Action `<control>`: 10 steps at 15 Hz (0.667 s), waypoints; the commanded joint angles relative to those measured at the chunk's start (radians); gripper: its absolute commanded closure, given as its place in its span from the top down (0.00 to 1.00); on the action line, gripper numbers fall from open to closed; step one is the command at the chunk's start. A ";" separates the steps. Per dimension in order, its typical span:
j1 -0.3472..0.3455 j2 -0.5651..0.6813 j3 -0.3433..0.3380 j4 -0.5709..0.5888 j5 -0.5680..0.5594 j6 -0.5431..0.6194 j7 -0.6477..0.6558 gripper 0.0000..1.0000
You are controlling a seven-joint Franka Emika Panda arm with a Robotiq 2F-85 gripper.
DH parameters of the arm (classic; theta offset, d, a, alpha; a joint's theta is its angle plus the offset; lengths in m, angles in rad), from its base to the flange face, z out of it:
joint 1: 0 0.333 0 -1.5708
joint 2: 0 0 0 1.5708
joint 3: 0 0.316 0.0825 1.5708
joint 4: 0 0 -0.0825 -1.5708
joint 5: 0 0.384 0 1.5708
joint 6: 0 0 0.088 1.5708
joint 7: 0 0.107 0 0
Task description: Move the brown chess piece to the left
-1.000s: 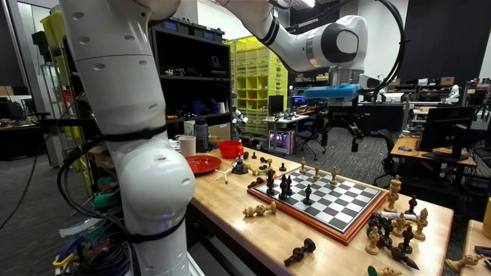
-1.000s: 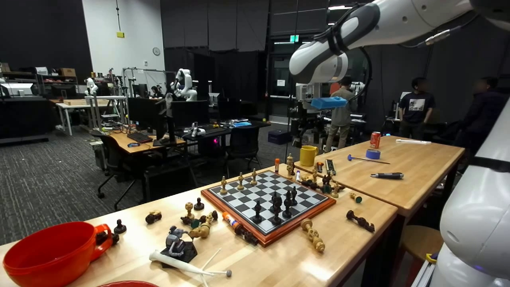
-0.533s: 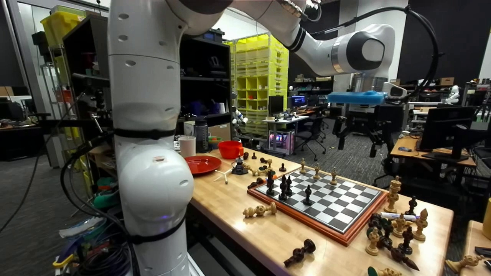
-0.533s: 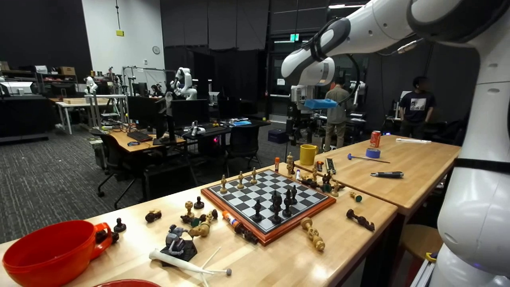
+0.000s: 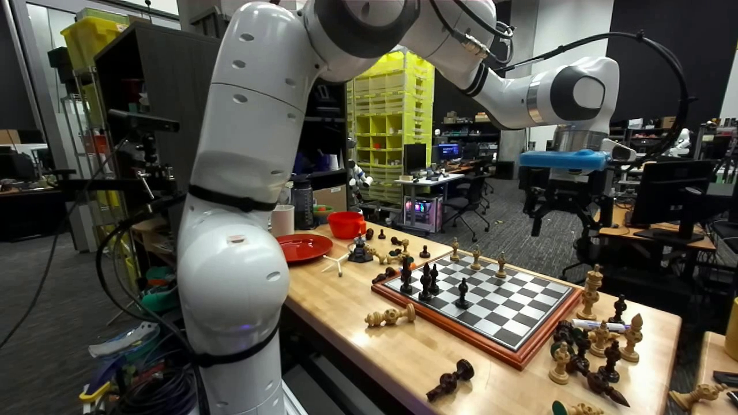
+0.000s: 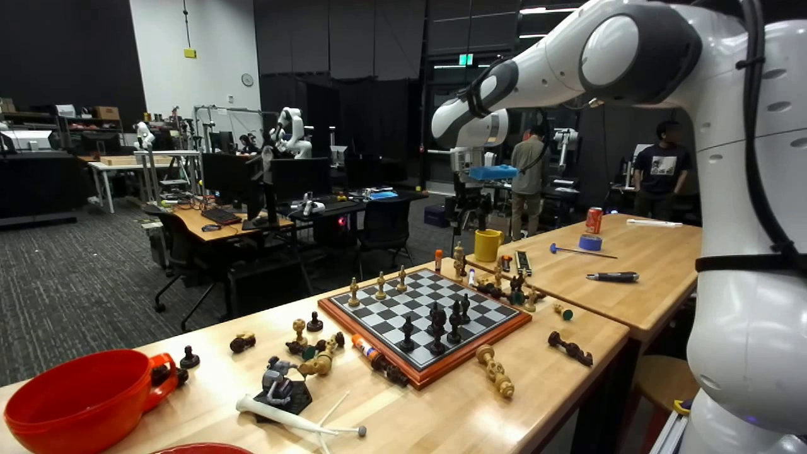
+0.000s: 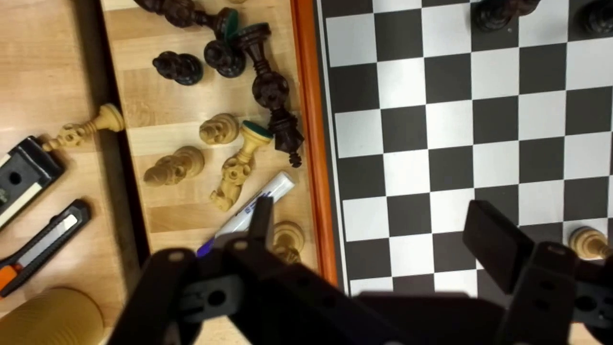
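No word, number or brand can be read. In the wrist view, dark print runs along the white marker (image 7: 242, 219) on the counter (image 7: 167, 218), too blurred to make out. In an exterior view, the lit green sign (image 6: 466, 59) high at the back, the dial of the wall clock (image 6: 247, 79) and the pale marking on the red can (image 6: 594, 221) are too small; a dark T-shirt (image 6: 647, 169) bears a pale panel, its design unclear.

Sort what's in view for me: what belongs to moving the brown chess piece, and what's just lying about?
For the job:
dark brown chess pieces (several; can't tell which is meant)
chessboard, probably
pincer, open

Just lying about:
red plate
red bowl
yellow mug
soda can
blue tape roll
marker
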 commanded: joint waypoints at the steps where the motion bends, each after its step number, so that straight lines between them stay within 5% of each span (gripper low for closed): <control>1: -0.040 0.096 0.016 0.142 0.020 -0.054 0.003 1.00; 10: -0.055 0.132 0.027 0.177 0.010 -0.044 0.005 1.00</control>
